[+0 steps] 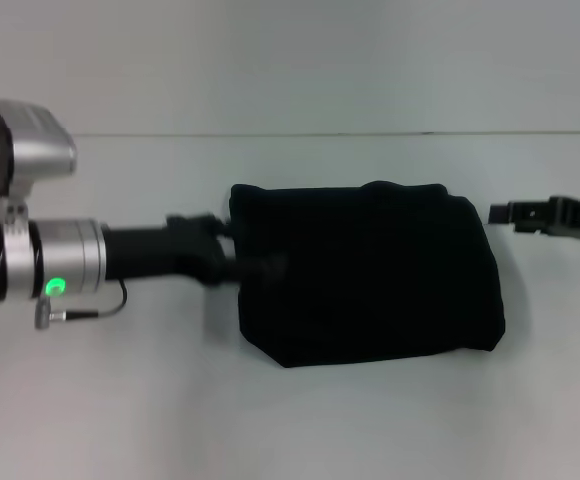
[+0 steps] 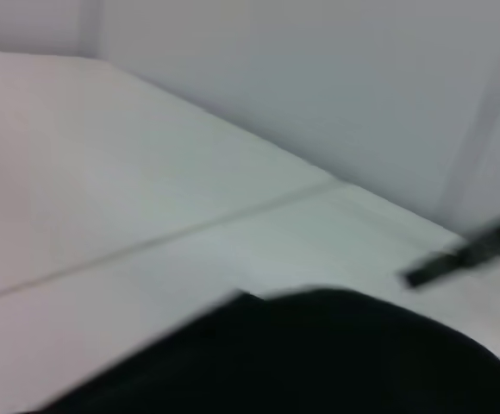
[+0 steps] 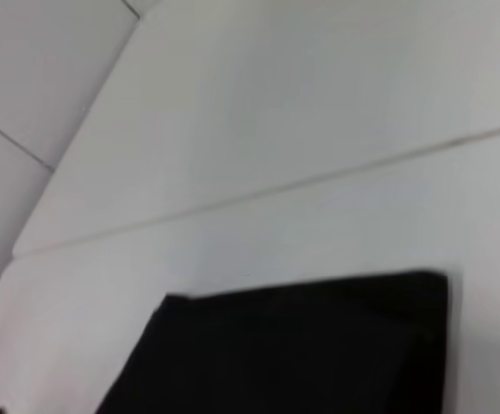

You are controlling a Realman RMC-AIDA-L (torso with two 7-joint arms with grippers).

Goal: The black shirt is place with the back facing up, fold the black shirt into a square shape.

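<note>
Your black shirt (image 1: 370, 275) lies folded into a compact, roughly rectangular block near the middle of the white table (image 1: 120, 400), its matte soft fabric slightly puffed, with rounded corners and a near edge that slopes a little. Bare table surface surrounds it on every side, with the widest stretch to the left.

Your left gripper (image 1: 255, 262) reaches in from the left and sits right at the shirt's left edge; black on black there, but its jaws stand wide open and pinch no cloth.

Your right gripper (image 1: 505, 213) hangs just off the shirt's far right corner, apart from the fabric; its jaws' opening is not readable. It also shows in the left wrist view (image 2: 474, 254), beyond the shirt (image 2: 319, 362).
</note>
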